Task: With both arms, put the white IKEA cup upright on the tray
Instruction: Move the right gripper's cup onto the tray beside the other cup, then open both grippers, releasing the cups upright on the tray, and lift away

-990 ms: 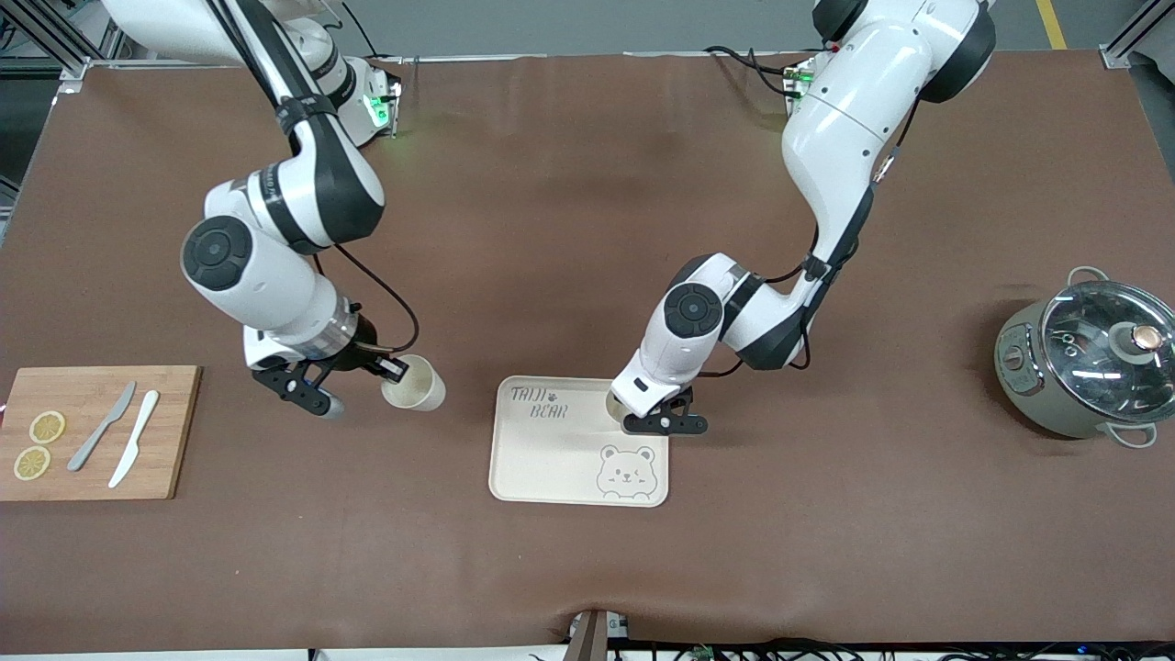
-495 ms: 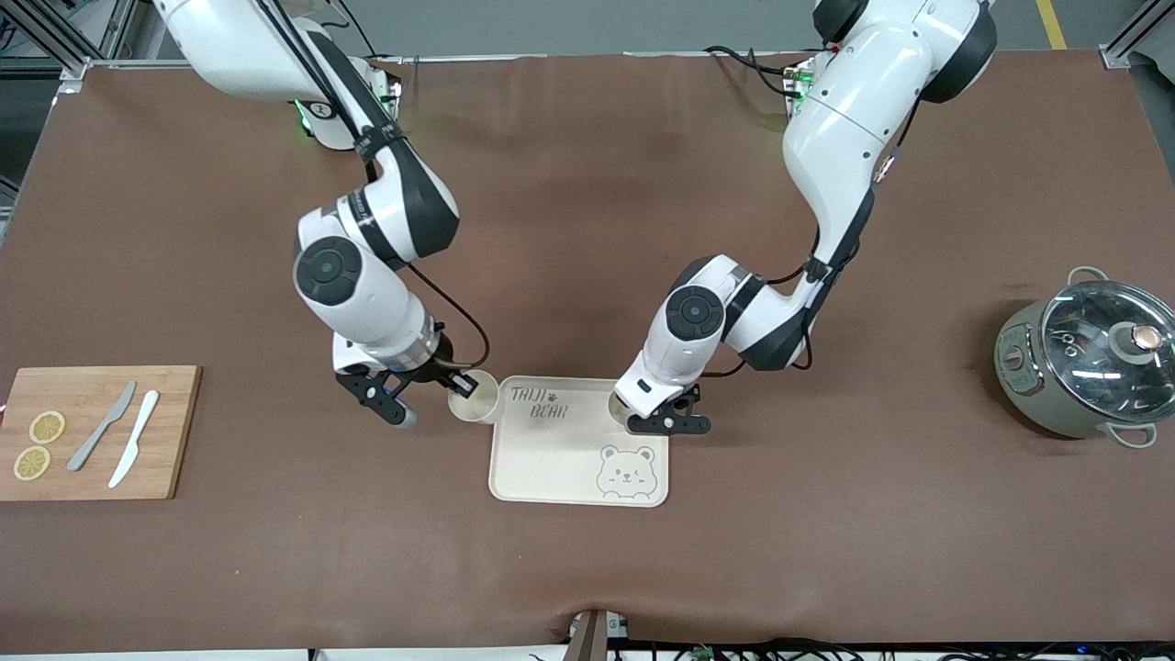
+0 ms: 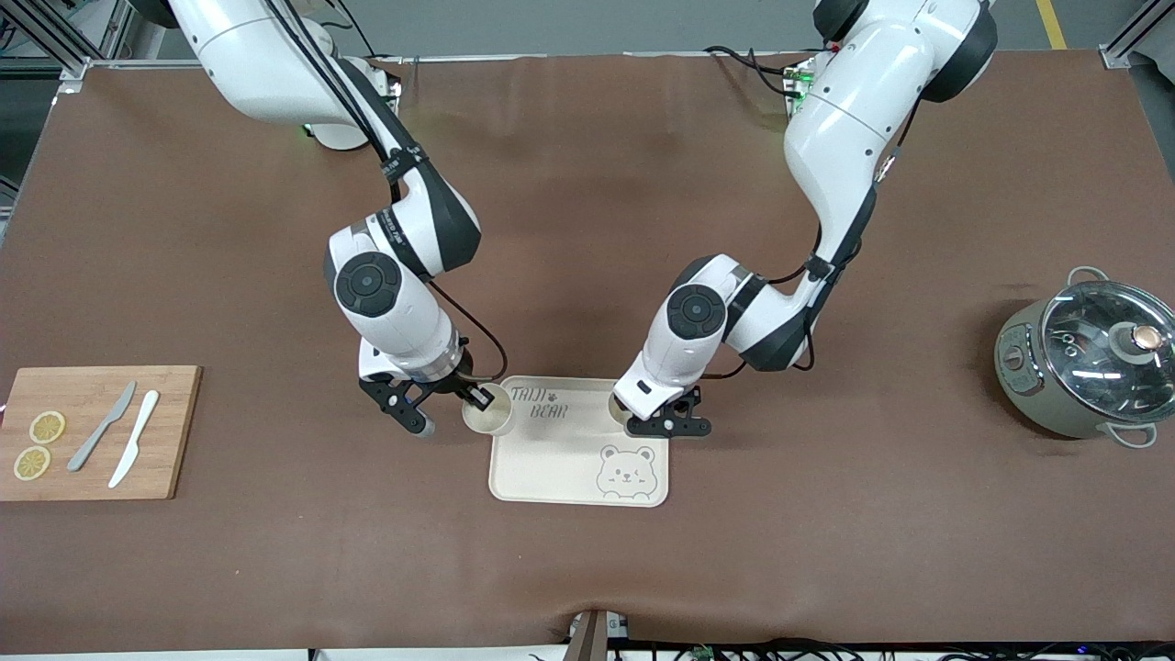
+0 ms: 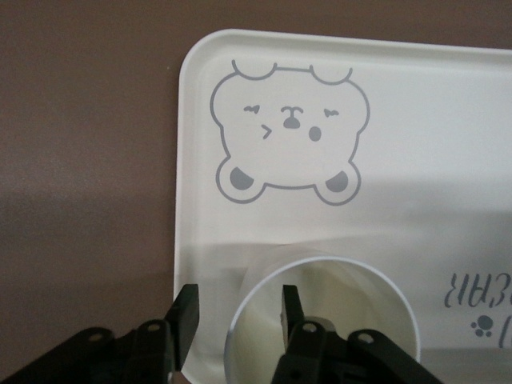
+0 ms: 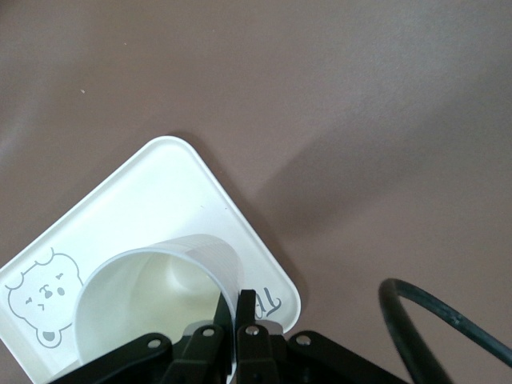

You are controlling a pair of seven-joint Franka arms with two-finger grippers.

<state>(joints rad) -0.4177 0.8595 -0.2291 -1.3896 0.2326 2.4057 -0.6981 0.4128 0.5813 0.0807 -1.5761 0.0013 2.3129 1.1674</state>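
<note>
I count one tray (image 3: 560, 459) in the lower centre of the front frame, lying flat with its bear face nearer the camera. There are two white cups, both upright. The right gripper (image 3: 479, 398) is pinched tight on the rim of the first cup (image 3: 488, 418) at the tray corner toward the right arm's end; I cannot tell whether that cup rests on the tray. The left gripper (image 4: 238, 300) stands partly open astride the wall of the second cup (image 4: 336, 320), which sits on the tray. At the frame's side edge toward the right arm's end, one cutting board (image 3: 174, 431) holds two lemon slices (image 3: 47, 427) and two knives (image 3: 101, 427). One lidded pot (image 3: 1083, 367) stands toward the left arm's end.
</note>
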